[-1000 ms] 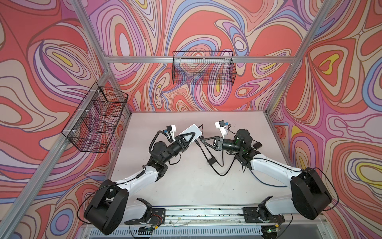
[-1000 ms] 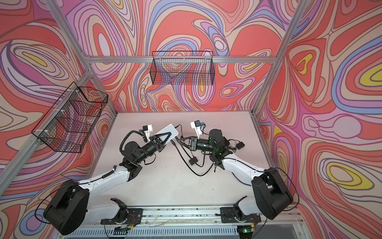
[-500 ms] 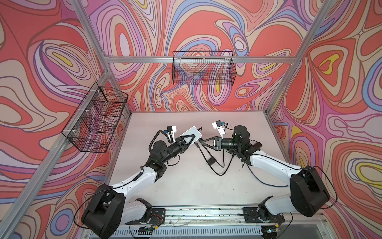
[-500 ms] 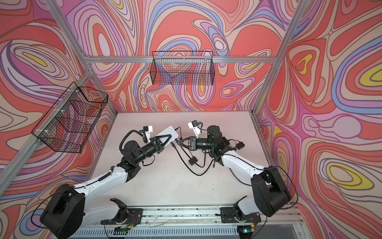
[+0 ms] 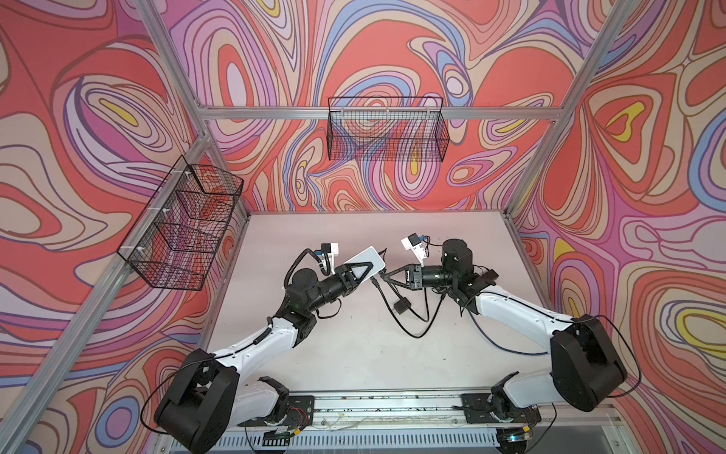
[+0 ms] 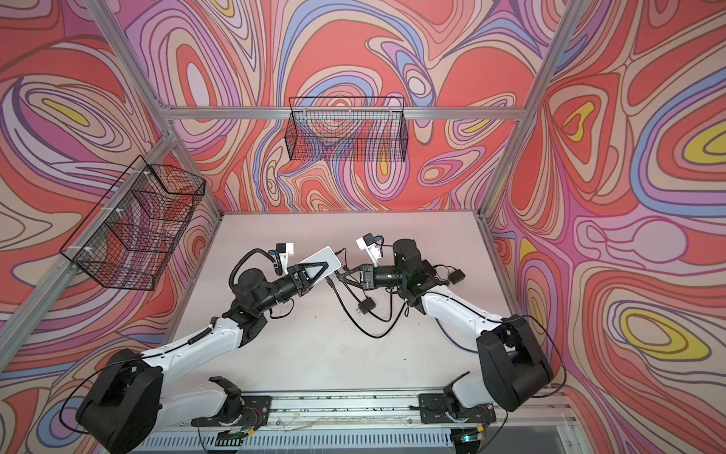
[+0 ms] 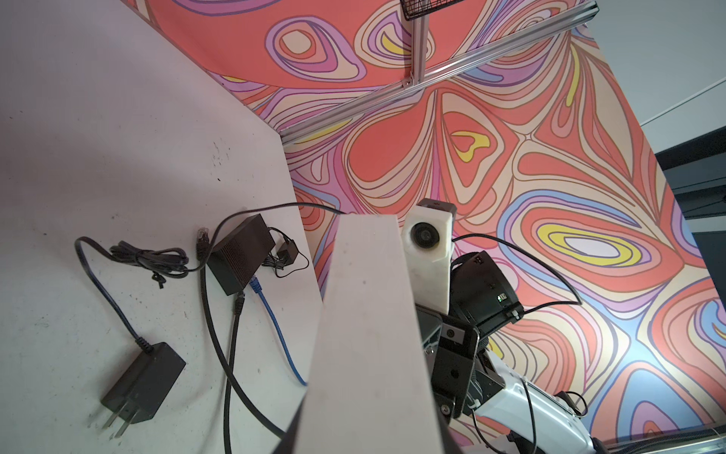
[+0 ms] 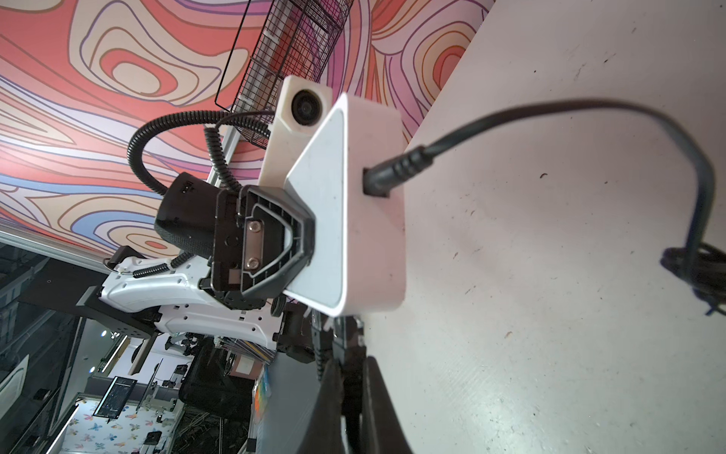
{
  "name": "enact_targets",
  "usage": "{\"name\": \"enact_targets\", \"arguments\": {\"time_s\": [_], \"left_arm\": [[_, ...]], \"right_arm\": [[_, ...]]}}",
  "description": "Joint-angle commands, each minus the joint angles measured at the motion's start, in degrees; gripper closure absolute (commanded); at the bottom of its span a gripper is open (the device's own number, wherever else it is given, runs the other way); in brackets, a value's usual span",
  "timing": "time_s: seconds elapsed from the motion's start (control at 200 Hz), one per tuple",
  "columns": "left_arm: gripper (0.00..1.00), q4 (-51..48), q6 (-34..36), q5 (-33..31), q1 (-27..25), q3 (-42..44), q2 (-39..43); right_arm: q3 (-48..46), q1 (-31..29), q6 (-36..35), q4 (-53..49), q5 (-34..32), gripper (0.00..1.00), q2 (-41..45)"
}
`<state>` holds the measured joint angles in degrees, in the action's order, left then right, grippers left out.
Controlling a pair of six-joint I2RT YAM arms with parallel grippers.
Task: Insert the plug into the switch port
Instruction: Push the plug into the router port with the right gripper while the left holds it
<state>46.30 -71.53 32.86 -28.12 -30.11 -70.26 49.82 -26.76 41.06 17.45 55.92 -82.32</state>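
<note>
At centre frame in both top views, the left gripper (image 5: 363, 271) is clenched on the white rectangular plastic switch box (image 5: 367, 258), raised off the pale table (image 5: 353, 353). A black barrel plug (image 8: 387, 179) sits in its side port. The right gripper (image 5: 387, 275) is pinched shut on a dark lead (image 8: 351, 393), whose end is close to the edge of the box.
</note>
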Motion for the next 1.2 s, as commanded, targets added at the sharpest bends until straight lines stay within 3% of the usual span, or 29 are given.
{"name": "enact_targets", "arguments": {"time_s": [0.0,0.481,0.726,0.921,1.197], "left_arm": [[1.00,-10.02,1.41,26.00,-5.81,4.09,-1.67],[1.00,-7.99,0.68,28.05,-5.81,6.04,-2.10],[1.00,-10.14,1.96,29.50,-5.89,6.16,-1.46],[1.00,-11.98,3.33,31.27,-5.85,6.26,-1.99],[1.00,-15.19,5.56,32.62,-6.25,6.45,-2.93]], "right_arm": [[4.79,0.94,-1.17,16.03,-10.68,1.00,1.19],[1.79,1.85,4.16,31.36,-14.41,1.00,0.33],[9.17,1.89,-0.67,23.89,-7.69,1.00,-4.03],[12.70,1.89,-5.85,17.34,-6.17,1.00,-5.02],[15.38,1.82,-2.17,24.98,-6.79,1.00,-6.85]]}}
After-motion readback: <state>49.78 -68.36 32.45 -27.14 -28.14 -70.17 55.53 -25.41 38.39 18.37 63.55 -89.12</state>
